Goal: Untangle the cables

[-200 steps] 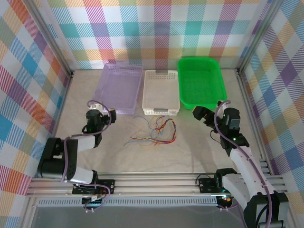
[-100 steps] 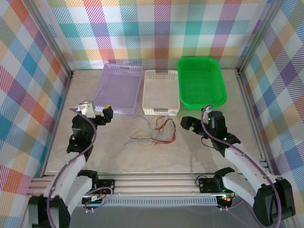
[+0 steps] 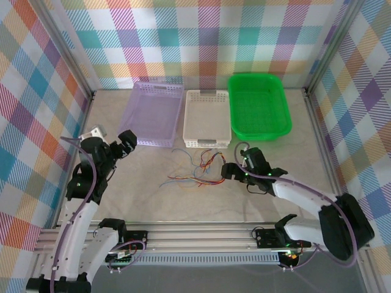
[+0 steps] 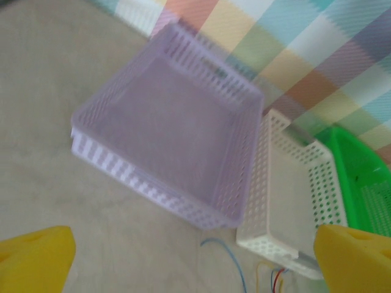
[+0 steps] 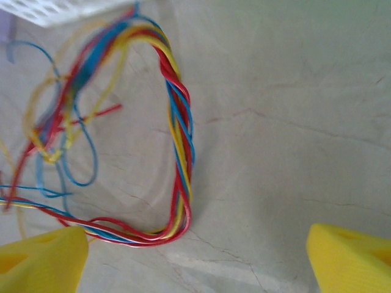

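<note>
Right tool [image 3: 227, 172] now a little leftward, just beside the cables [image 3: 198, 171]; left tool [image 3: 125, 141] slightly farther left.

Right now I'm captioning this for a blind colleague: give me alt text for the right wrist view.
Red, blue and yellow cables twist into a loop on a pale table, with loose tangles at left. The right gripper has its yellow fingertips wide apart in the bottom corners, holding nothing.

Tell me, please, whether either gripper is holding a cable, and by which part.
Nothing is held: left gripper and right gripper are open; the cables lie free.
</note>
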